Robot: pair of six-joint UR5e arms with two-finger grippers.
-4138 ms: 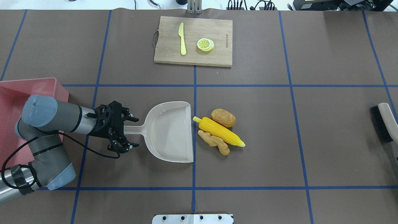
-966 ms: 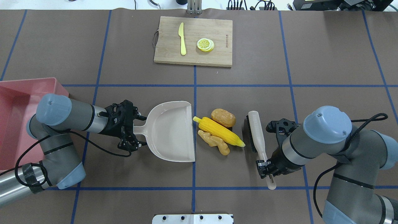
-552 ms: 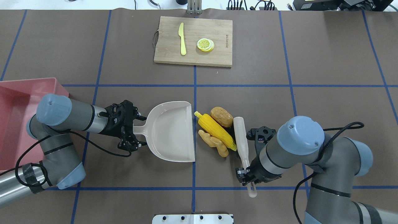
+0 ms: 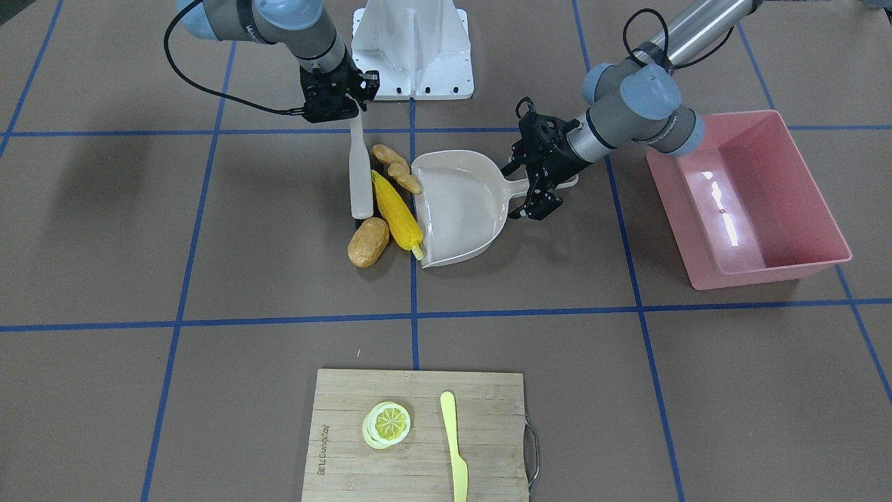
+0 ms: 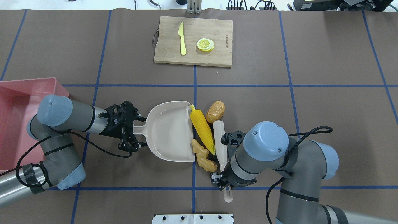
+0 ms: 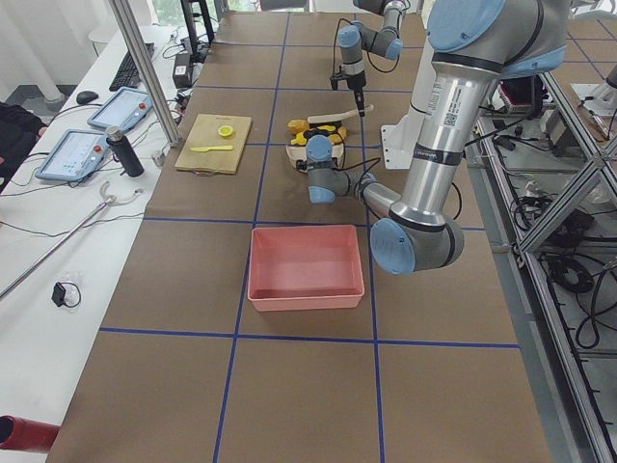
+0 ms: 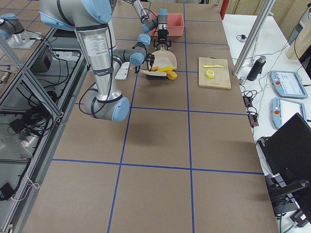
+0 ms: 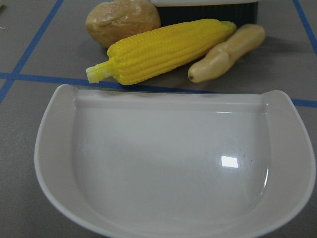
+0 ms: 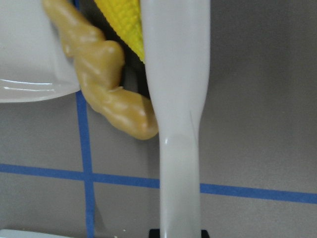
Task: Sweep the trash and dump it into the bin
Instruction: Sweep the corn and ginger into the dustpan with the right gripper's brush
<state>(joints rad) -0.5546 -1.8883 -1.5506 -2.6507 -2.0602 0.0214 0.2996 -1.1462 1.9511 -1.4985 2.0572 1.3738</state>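
The yellow corn cob (image 5: 202,132) lies along the open lip of the beige dustpan (image 5: 169,133). The tan ginger root (image 5: 203,158) touches the lip's near corner. The brown potato (image 5: 215,111) sits just beyond the corn, off the brush's tip. My right gripper (image 5: 222,182) is shut on the handle of a white brush (image 5: 220,143) pressed against the corn. My left gripper (image 5: 134,131) is open around the dustpan's handle. The wrist views show the corn (image 8: 158,49), the ginger (image 9: 106,84) and the brush (image 9: 176,74). The pink bin (image 5: 12,102) stands at the left edge, empty.
A wooden cutting board (image 5: 217,56) lies at the far middle with a pale yellow knife (image 5: 182,39) and a lemon slice (image 5: 205,44) on it. The robot's base plate (image 5: 192,218) is at the near edge.
My right arm has swept the brush leftward, pushing the corn and ginger up to the dustpan's lip and the potato closer to it; the corn turned to lie along it. The left arm and dustpan stayed still.
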